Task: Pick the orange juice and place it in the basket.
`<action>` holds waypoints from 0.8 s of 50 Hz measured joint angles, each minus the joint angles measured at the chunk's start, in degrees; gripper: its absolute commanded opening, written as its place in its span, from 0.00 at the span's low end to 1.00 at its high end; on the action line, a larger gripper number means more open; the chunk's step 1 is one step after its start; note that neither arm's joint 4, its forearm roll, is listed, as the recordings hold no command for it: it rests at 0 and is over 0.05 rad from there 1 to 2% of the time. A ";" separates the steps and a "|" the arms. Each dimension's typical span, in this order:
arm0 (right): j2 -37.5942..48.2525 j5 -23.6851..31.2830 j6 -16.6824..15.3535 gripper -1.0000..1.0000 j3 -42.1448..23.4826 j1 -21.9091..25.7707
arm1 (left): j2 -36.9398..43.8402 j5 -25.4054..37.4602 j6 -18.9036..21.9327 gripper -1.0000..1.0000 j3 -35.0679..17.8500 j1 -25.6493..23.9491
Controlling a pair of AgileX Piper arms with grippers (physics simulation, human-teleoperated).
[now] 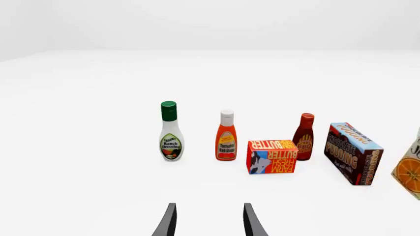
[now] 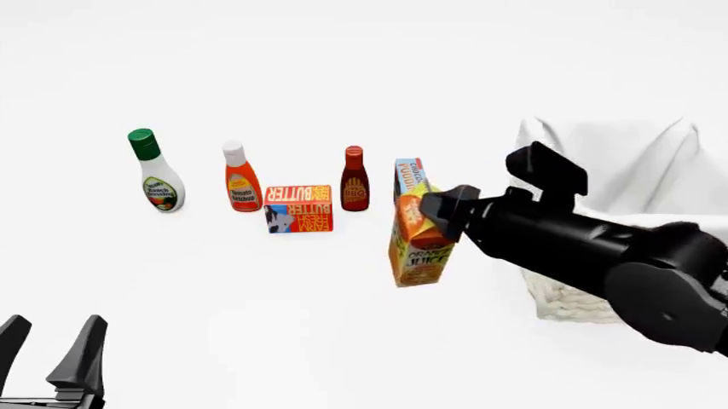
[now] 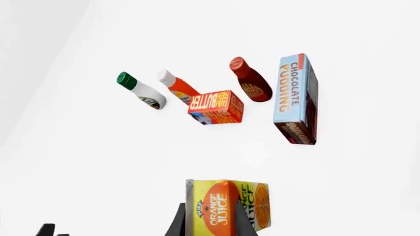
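The orange juice carton (image 2: 418, 251) stands in the middle of the table, just left of the basket (image 2: 563, 302), whose white cloth lining rises behind my right arm. My right gripper (image 2: 436, 213) is shut on the carton's upper part. The carton leans slightly, and I cannot tell whether it is off the table. In the right wrist view the carton (image 3: 226, 204) sits between the fingers (image 3: 177, 223). The carton also shows at the edge of the left wrist view (image 1: 410, 169). My left gripper (image 2: 51, 341) is open and empty at the near left, also seen in its wrist view (image 1: 208, 221).
Behind the carton stands a row: a ranch dressing bottle (image 2: 156, 175), a ketchup bottle with white cap (image 2: 240, 181), a butter box (image 2: 298, 207), a dark red BBQ sauce bottle (image 2: 355, 181) and a chocolate pudding box (image 2: 410, 175), partly hidden by the carton.
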 measured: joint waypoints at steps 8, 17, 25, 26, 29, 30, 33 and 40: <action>-2.27 1.77 -1.48 0.00 -1.42 -0.18 | 0.00 0.00 0.00 1.00 0.00 0.00; -4.48 4.66 -4.21 0.00 -4.55 -0.55 | 0.00 0.00 0.00 1.00 0.00 0.00; -6.14 7.91 -7.22 0.00 -8.34 -1.11 | 0.00 0.00 0.00 1.00 0.00 0.00; -6.27 8.40 -7.65 0.00 -8.92 -1.22 | 0.00 0.00 0.00 1.00 0.00 0.00; -6.54 9.95 -9.02 0.00 -10.77 -1.48 | 0.00 0.00 0.00 1.00 0.00 0.00; -6.58 10.52 -9.50 0.00 -11.45 -1.54 | 0.00 0.00 0.00 1.00 0.00 0.00; -6.64 12.21 -10.81 0.00 -13.50 -1.58 | 0.00 0.00 0.00 1.00 0.00 0.00; -6.76 15.67 -13.54 0.00 -17.68 -2.07 | 0.00 0.00 0.00 1.00 0.00 0.00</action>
